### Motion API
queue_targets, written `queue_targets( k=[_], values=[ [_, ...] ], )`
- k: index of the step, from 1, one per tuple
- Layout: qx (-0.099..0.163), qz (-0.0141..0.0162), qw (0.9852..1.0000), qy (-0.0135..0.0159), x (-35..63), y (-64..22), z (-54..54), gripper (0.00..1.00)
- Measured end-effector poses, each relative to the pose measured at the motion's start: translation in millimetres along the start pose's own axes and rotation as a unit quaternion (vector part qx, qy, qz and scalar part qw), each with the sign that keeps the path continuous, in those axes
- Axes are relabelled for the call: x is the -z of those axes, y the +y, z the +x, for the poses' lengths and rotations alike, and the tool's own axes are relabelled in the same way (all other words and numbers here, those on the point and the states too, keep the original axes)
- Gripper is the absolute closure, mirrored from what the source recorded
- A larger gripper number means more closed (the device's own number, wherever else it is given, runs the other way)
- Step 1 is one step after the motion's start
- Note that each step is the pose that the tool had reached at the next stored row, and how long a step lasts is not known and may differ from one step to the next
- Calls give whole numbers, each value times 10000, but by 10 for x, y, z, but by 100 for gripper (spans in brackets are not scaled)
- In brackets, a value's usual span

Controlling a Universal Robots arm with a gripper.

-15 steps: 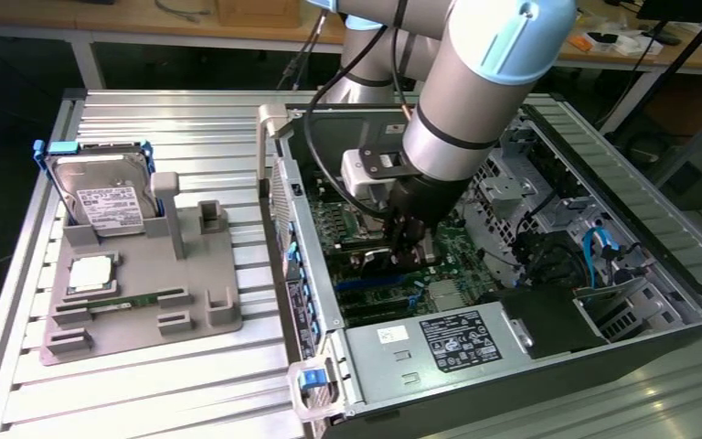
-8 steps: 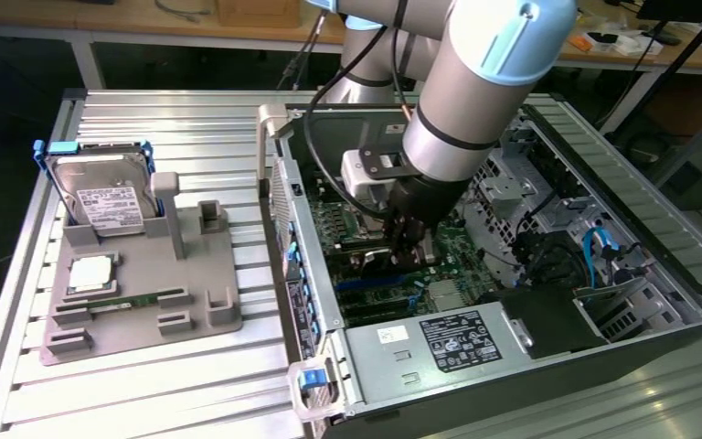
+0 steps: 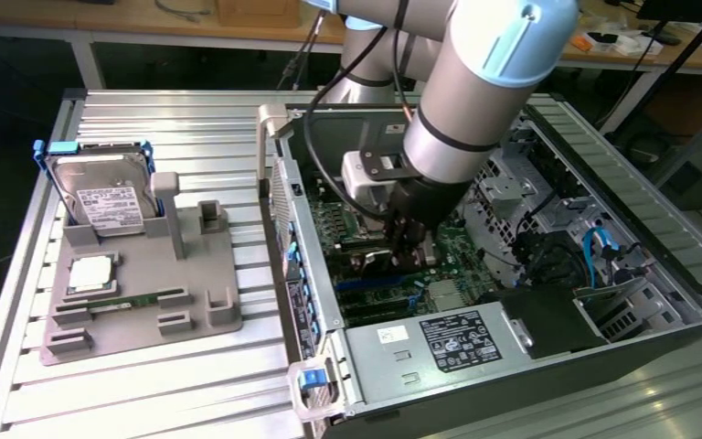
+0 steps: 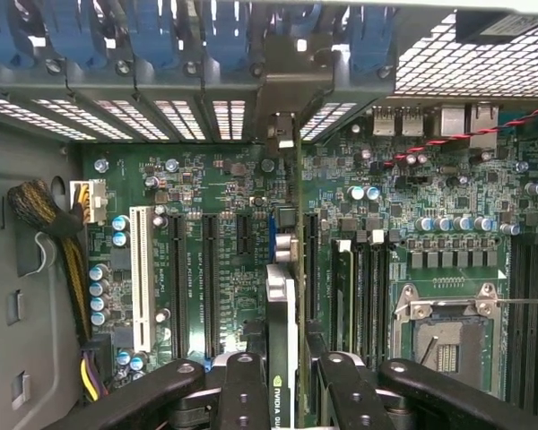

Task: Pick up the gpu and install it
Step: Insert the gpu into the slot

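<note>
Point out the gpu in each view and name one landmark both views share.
Exterior view: gpu hangs under the pincer, above the green motherboard inside the case.
Wrist view: gpu seen edge-on, clamped in the pincer, over the slots.
Shared landmark: the green motherboard.

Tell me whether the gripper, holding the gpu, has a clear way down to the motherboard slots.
Probably yes: the fingers hold the gpu edge-on directly over the motherboard slots, the case stands open, and no cable crosses beneath; the red-black wire runs well aside.
</note>
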State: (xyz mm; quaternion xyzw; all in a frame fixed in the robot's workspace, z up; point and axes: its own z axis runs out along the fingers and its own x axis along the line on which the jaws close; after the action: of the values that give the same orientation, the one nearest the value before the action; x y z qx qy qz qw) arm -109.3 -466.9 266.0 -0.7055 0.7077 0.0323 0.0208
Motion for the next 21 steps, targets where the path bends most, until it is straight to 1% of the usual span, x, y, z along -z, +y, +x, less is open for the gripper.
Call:
queue_targets(
  k=[4,21],
  values=[
    [-2,0,10000,0,2,1,24,73],
    [-2,0,10000,-1,-8,8,48,73]
  ],
)
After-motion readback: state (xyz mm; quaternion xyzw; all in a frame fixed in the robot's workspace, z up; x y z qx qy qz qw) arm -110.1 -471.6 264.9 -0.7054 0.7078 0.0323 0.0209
